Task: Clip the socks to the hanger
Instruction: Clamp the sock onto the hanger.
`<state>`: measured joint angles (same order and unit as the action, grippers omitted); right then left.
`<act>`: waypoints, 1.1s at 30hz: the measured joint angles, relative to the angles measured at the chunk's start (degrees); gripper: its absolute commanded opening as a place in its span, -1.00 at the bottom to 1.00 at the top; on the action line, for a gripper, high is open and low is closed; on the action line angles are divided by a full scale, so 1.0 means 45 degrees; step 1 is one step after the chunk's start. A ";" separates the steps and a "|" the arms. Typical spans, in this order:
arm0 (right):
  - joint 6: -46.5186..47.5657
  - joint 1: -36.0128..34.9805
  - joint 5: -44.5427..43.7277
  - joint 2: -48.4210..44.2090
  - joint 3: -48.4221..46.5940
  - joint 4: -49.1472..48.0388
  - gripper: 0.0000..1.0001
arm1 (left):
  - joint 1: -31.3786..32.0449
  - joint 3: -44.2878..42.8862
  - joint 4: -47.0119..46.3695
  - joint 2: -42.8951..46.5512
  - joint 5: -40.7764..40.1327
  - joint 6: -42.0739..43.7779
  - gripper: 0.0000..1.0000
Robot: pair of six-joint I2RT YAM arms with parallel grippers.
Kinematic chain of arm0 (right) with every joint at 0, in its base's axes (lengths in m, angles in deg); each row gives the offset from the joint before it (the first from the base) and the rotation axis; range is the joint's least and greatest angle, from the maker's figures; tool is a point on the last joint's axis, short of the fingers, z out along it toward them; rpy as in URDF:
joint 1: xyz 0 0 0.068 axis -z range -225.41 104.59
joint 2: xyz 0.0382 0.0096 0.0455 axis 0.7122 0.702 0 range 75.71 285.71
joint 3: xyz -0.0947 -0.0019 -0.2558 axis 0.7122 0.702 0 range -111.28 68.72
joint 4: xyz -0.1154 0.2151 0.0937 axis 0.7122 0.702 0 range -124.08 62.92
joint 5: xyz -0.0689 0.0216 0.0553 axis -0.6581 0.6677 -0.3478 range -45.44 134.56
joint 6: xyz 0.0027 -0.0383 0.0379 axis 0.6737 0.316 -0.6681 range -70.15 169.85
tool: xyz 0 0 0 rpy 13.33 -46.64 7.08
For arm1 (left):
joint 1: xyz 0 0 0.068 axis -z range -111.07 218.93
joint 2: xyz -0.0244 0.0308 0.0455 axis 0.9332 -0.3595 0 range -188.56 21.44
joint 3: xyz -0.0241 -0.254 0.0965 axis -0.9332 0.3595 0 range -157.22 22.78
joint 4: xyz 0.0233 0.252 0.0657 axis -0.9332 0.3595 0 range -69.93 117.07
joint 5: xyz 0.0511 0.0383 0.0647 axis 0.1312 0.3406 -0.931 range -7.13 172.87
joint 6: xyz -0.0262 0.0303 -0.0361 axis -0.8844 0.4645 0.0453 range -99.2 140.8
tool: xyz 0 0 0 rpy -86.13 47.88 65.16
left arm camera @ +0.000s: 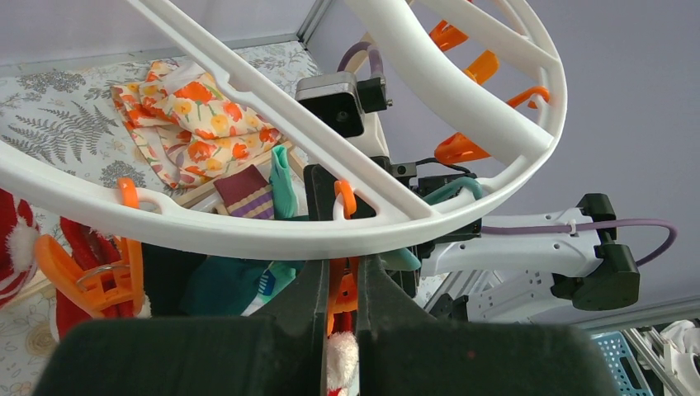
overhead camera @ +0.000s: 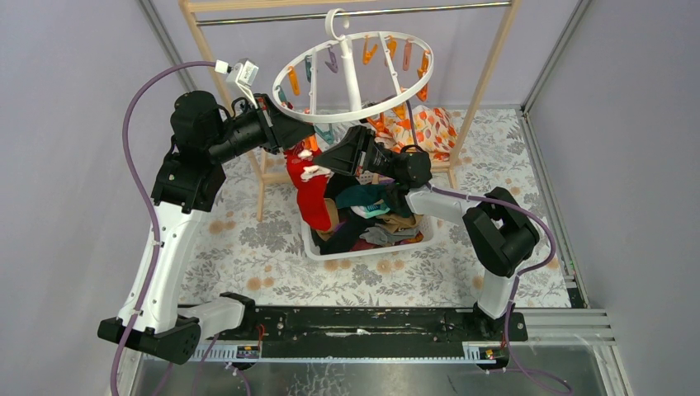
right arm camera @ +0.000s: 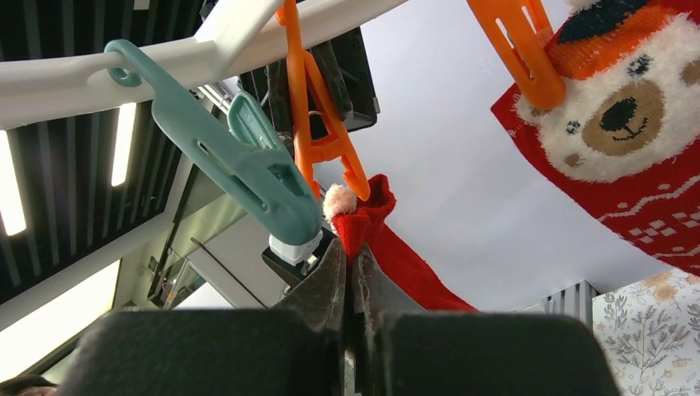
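Floral table (overhead camera: pixel 248 247), far edge: our right gripper (right arm camera: pixel 352 247) clamps the red sock (right arm camera: pixel 396 252); left gripper (left arm camera: pixel 342 268) pinches the orange clip (left arm camera: pixel 342 290) (we seat fabric deep before release).

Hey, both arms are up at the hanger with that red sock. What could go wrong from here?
1. The right gripper holds the red sock with only its cuff edge at the mouth of the orange clip; a shallow bite might slip.
2. The teal clip hangs right beside it and could snag the cuff.
3. The hanger hangs from its hook; the left gripper, shut on the orange clip, could swing it off target.
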<state>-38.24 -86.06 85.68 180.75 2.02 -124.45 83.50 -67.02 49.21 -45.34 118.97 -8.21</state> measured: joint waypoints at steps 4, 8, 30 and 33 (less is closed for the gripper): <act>0.0000 0.0024 -0.0024 0.0000 -0.0019 -0.0010 -1.00 | 0.0000 0.0000 0.0000 0.0005 0.0019 0.0000 -1.00; -0.0005 0.0102 -0.0063 0.0000 -0.0063 -0.0039 -1.00 | 0.0000 0.0000 0.0000 0.0005 0.0044 0.0005 -1.00; -0.0044 0.0432 -0.0374 -0.0248 -0.0068 -0.0039 -1.00 | 0.0000 0.0000 0.0000 0.0005 0.0228 0.0010 -1.00; 0.0019 0.0442 -0.0398 -0.0510 -0.0068 -0.0034 -1.00 | 0.0000 -0.0005 -0.0024 0.0005 0.0306 0.0000 -1.00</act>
<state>-38.15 -84.07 83.89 178.45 1.72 -124.60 83.50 -67.04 49.10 -45.32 120.35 -8.21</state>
